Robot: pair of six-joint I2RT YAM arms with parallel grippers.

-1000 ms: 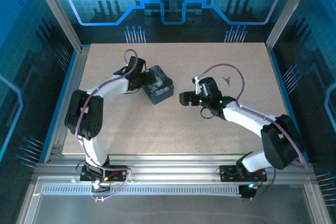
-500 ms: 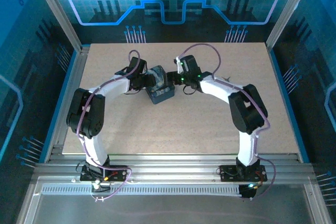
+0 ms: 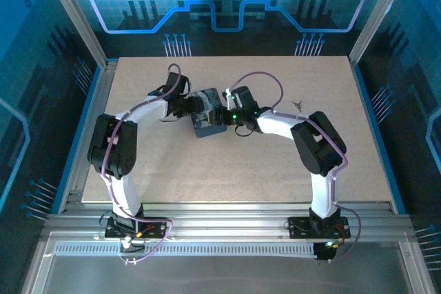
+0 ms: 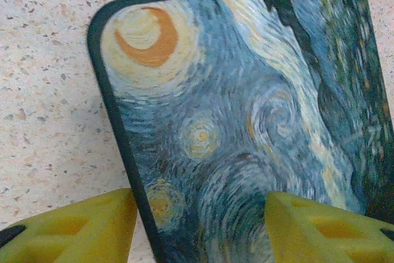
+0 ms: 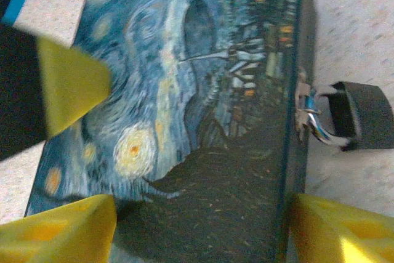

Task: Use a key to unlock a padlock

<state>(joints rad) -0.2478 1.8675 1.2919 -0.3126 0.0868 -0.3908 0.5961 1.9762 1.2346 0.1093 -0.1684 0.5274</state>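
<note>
The dark blue swirl-patterned box (image 3: pixel 209 126) lies mid-table. On its side hangs the small dark padlock (image 5: pixel 364 115), its silvery shackle (image 5: pixel 317 122) through the box's clasp. The key (image 3: pixel 298 104) is a tiny thing lying on the bare table to the right, away from both arms. My left gripper (image 3: pixel 193 106) is part open at the box's left corner (image 4: pixel 123 170), one yellow finger (image 4: pixel 80 226) against the edge and the other over the lid. My right gripper (image 3: pixel 222 113) is open, straddling the box (image 5: pixel 203 121) with a finger (image 5: pixel 338 232) just below the padlock.
The pale speckled table (image 3: pixel 234 170) runs to a metal frame on all sides. The left gripper's yellow fingertip (image 5: pixel 71 84) shows over the box's far edge in the right wrist view. Both arms meet at the box.
The right arm swung from the table's right half over to the box, its jaws narrowing around it. The left jaws narrowed partway at the box's corner. The key lay still.
</note>
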